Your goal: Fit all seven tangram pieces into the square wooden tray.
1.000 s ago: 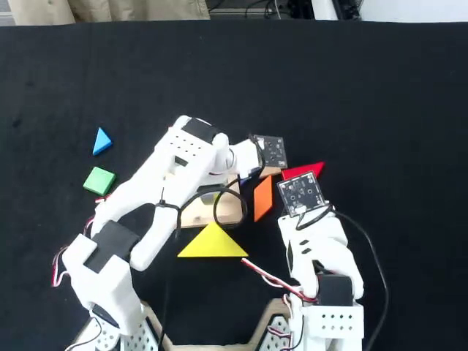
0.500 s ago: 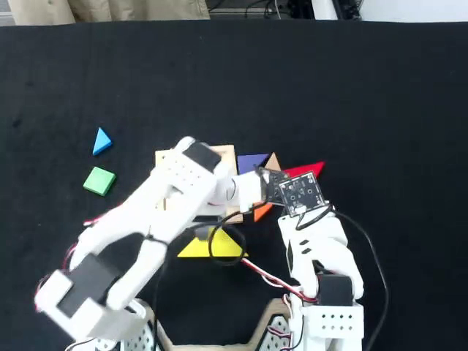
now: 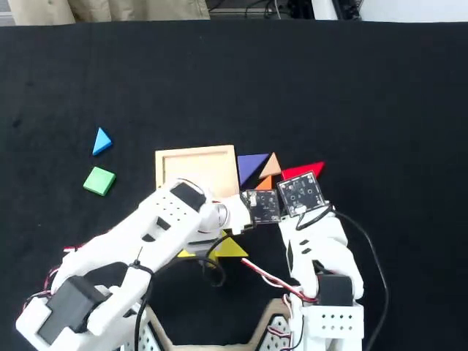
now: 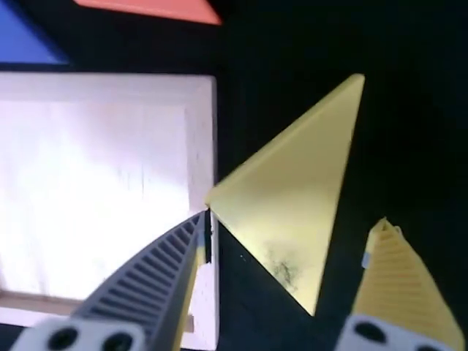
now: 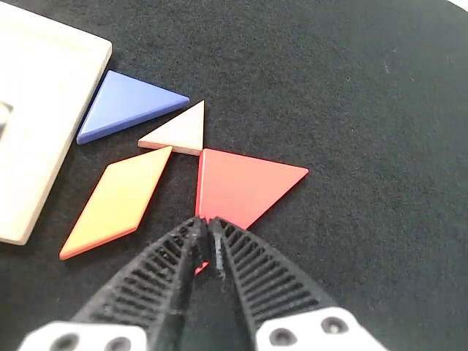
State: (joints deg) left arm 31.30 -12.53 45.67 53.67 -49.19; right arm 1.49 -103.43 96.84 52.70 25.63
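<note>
left gripper (image 4: 294, 219) spread, yellow triangle (image 4: 294, 191) between

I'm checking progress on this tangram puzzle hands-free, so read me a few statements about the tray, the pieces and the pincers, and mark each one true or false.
1. No piece shows inside the wooden tray. True.
2. The left pincer is shut. False: it is open, with one finger on each side of the yellow triangle.
3. The green square lies in the tray. False: it lies on the black table, apart from the tray, near the light blue triangle.
4. The red triangle lies outside the tray, with the shut right pincer at one of its corners. True.
</note>
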